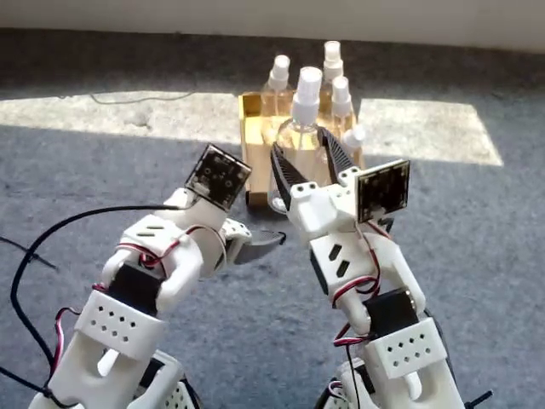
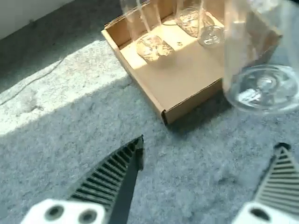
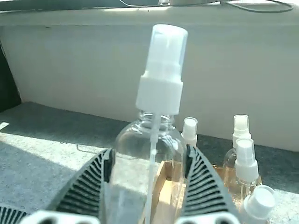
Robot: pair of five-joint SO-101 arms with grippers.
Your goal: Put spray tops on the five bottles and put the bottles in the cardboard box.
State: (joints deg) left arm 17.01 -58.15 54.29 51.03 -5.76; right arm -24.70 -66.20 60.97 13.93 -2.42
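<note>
- While the right hand (image 3: 149,156) is clamped on the fifth bottle (image 3: 148,140), lifted at the near edge of the cardboard box (image 2: 135,74), its spray top (image 3: 161,70) looks tilted; if unseated, it could drop off.
- Beyond that hand, four capped bottles (image 1: 341,98) crowd the box; careless lowering may topple them.
- Left hand (image 2: 211,143) hangs apart, holding nothing.
- Whether the top is screwed tight cannot be made out.

Right gripper (image 1: 311,166) raised, jaws clamped on a bottle (image 3: 148,140); left gripper (image 2: 211,144) low, jaws spread wide.
</note>
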